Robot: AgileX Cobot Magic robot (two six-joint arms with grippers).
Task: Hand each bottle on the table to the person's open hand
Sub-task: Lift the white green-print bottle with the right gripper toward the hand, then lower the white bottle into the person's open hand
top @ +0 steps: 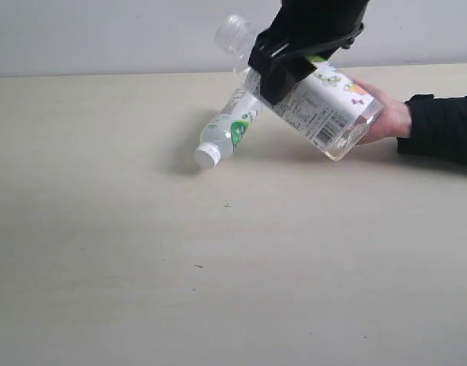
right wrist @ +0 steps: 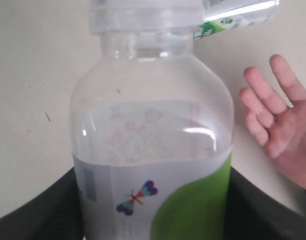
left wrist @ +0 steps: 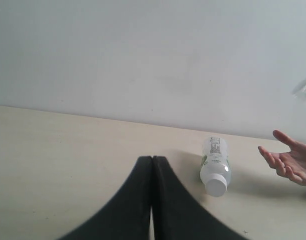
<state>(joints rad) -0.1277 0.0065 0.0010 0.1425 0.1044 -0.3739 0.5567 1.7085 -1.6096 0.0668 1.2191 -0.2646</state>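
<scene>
Table (top: 142, 290): wide, pale, fills most of ext. view, w/ plain wall (top: 103, 38) behind. R arm reaches down from the top edge. Only its black lower end shows, rest cut off by frame. R gripper (top: 283, 72) is clamped on the held bottle (top: 324, 107), gripping the upper body just below the neck. That bottle is tilted, top end up toward the wall, base down toward the hand (top: 389, 118). R wrist view: black gripper parts on both sides of the green-white label, tips hidden behind the bottle.

Hand is open, palm up, fingers spread, at the table's right side w/ black sleeve (top: 443, 126). In ext. view it's mostly hidden behind the bottle's base. Base is right at the palm; touching or not, can't tell.

Lying bottle (top: 229, 133): on its side on the table, capped end nearest ext. camera, far end behind the held one, apart from the hand on the L-arm side.

L gripper (left wrist: 152, 162): fingers pressed together, holding nothing. The lying bottle is ahead of it, apart.
</scene>
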